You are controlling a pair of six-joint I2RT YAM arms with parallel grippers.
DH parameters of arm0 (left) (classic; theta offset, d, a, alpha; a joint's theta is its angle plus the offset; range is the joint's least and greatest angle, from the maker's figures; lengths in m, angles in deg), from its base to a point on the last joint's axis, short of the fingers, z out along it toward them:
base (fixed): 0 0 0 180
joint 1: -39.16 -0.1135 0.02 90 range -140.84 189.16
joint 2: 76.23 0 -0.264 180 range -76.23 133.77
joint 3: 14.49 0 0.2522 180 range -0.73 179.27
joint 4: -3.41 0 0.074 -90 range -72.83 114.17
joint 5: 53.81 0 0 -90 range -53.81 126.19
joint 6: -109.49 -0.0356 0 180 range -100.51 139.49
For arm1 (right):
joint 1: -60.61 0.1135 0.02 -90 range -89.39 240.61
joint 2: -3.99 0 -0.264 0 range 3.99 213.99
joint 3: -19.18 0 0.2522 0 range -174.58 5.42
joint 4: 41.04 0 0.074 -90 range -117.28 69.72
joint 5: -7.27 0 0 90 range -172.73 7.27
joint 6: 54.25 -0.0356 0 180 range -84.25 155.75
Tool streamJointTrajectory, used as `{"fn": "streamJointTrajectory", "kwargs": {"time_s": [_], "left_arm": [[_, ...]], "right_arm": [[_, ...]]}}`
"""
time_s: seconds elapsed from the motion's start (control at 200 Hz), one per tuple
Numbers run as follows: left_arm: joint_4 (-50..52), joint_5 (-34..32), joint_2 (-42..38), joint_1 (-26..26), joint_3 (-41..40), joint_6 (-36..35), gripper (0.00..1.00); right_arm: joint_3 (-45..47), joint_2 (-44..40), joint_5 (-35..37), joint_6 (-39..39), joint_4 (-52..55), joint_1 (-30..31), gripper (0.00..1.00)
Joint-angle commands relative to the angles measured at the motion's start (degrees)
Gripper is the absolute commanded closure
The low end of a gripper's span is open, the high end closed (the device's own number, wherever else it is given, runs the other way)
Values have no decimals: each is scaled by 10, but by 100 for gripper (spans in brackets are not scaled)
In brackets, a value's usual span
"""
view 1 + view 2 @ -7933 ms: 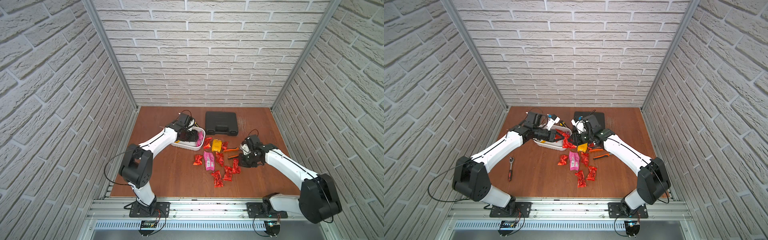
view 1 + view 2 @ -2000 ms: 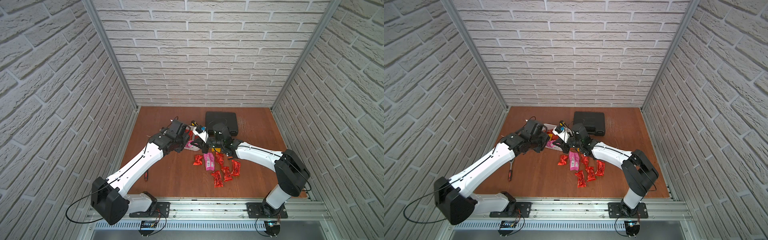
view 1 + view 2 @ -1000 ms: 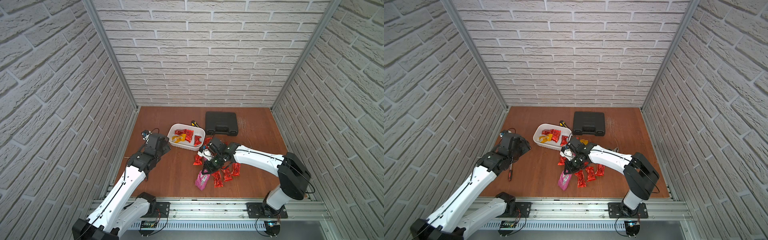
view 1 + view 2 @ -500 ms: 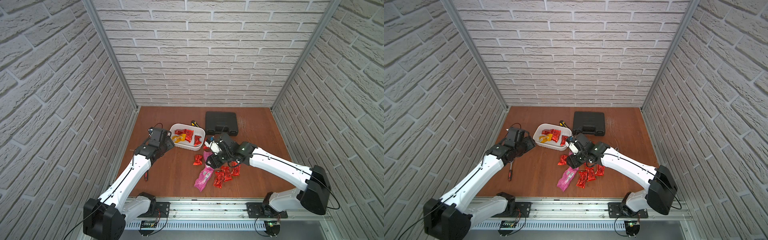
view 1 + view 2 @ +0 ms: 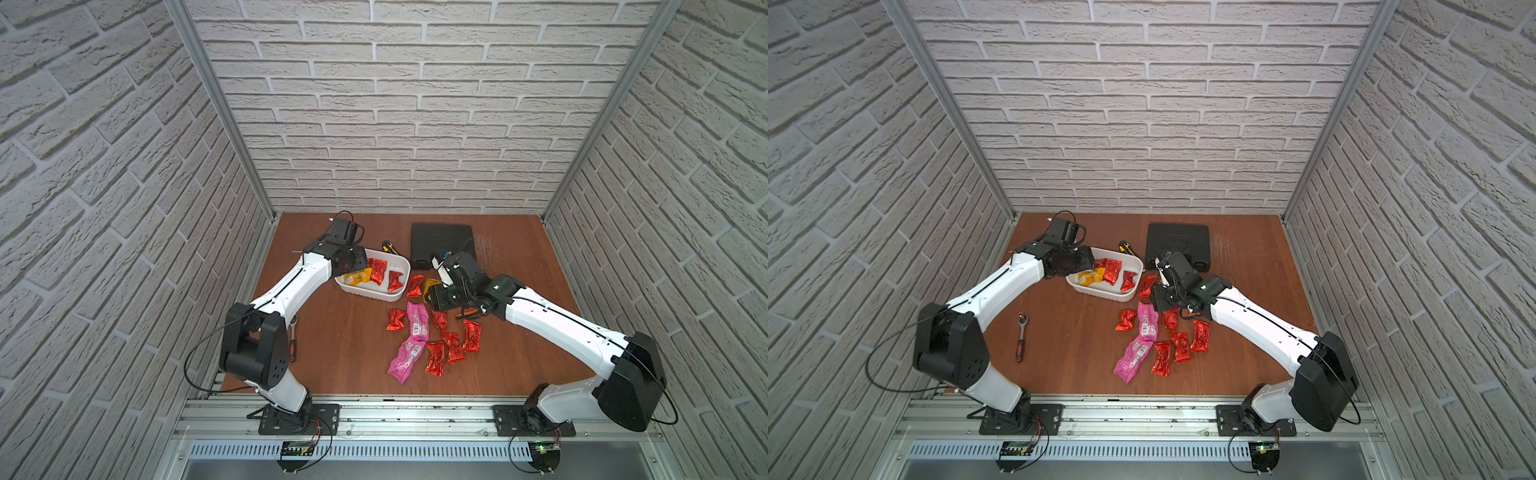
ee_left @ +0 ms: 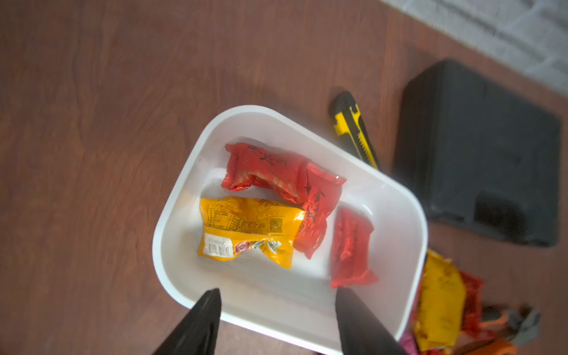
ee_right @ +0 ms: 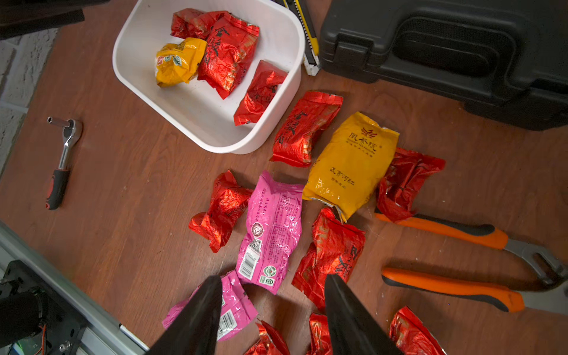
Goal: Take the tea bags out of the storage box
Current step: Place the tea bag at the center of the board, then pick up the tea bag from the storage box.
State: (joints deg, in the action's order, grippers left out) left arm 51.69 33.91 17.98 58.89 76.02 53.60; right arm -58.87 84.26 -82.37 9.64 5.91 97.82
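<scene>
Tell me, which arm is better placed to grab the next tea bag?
Left. The left gripper hovers open over the storage box, close to the yellow tea bag inside. The right gripper, also open, is over a pink tea bag lying outside.

In both top views the lower-left floor (image 5: pixel 1067 353) lies bare except for a ratchet (image 5: pixel 1020 332). Mid-frame is crowded: tea bags (image 5: pixel 1200 336) are strewn below and right of the box (image 5: pixel 1104 294), with a knife (image 5: pixel 1125 248) and a black case (image 5: pixel 1177 245) just behind it.

Black case (image 5: pixel 441 245) at centre rear; yellow knife (image 5: pixel 389 247) just left of it; ratchet (image 5: pixel 1020 336) left of centre; orange pliers (image 7: pixel 439 229) flat on the brown tabletop (image 5: pixel 332 332).
</scene>
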Motion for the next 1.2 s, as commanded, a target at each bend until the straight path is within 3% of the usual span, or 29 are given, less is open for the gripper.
{"fn": "streamJointTrajectory", "kwargs": {"time_s": [0.0, 0.15, 0.315, 0.765, 1.0, 1.194], "left_arm": [[90, 6, 39, 5, 48, -184, 36], [168, 0, 90, 5, 94, -316, 43], [182, -10, 123, 5, 104, -382, 48], [152, -63, 204, 7, 173, -411, 52], [194, -18, 232, 8, 200, -427, 55], [207, 12, 236, 7, 211, -424, 47]], "right_arm": [[7, -11, -3, -16, -21, -13, 41], [18, -17, -9, -21, -24, -33, 41], [19, -15, -16, -19, -27, -46, 41], [1, -2, -33, -2, -12, -60, 42], [15, -21, -27, -8, -14, -66, 41], [28, -39, -22, -15, -16, -71, 41]]}}
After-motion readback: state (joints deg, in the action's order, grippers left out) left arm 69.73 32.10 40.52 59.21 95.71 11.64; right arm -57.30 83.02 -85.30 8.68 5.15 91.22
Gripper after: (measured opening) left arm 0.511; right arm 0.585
